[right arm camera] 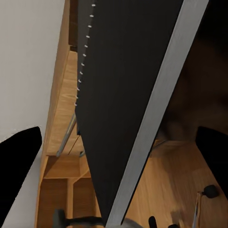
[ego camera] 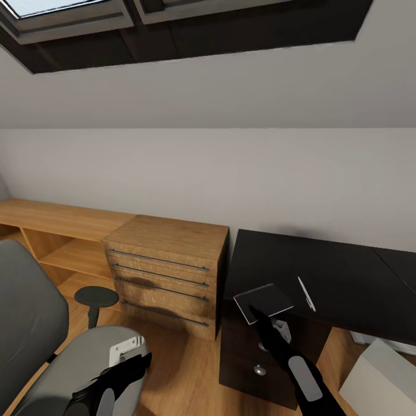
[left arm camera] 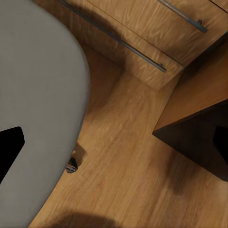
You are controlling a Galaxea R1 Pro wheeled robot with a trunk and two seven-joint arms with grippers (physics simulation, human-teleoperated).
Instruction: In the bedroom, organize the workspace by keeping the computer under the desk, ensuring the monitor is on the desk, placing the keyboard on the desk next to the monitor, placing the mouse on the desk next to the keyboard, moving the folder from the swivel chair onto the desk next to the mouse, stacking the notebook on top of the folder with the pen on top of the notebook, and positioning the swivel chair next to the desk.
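Observation:
My right gripper [ego camera: 267, 319] is open around the dark notebook [ego camera: 263, 300], which lies jutting over the front left corner of the black desk [ego camera: 341, 277]. In the right wrist view the notebook [right arm camera: 123, 95] spans between the two fingers [right arm camera: 19, 161]. The white pen [ego camera: 306, 293] lies on the desk just right of the notebook. My left gripper [ego camera: 128, 364] hangs open over the grey seat of the swivel chair [ego camera: 29, 323], with nothing in it. The light grey computer [ego camera: 381, 375] stands on the floor under the desk. Monitor, keyboard, mouse and folder are out of view.
A light-wood drawer unit [ego camera: 167, 266] stands against the desk's left side, with a low wooden shelf [ego camera: 58, 231] further left. A chair caster [left arm camera: 71, 165] rests on the wood floor [left arm camera: 133, 171]. A sloped wall with a skylight [ego camera: 69, 14] rises behind.

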